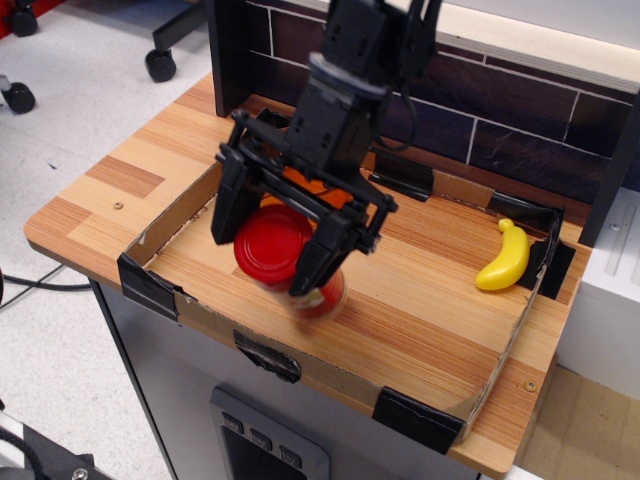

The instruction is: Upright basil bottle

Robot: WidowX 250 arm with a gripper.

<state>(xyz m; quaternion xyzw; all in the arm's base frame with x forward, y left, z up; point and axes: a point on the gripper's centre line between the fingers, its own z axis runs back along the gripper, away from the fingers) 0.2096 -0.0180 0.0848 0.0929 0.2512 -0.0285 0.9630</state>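
The basil bottle [290, 262], pinched between the gripper [275, 240] fingers near the counter [420, 310] front edge, is judged tilted and blurred; toppling is risked if it is released before its base sits flat.

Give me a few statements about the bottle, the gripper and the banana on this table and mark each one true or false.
1. The gripper holds the basil bottle between its fingers. True.
2. The bottle's red cap faces up toward the camera. True.
3. The banana lies right beside the bottle. False: it lies far off, near the tray's right wall.
4. The bottle lies flat and alone on the wood, clear of the gripper. False: the gripper's fingers flank it.
5. The cardboard tray has black tape at its corners. True.
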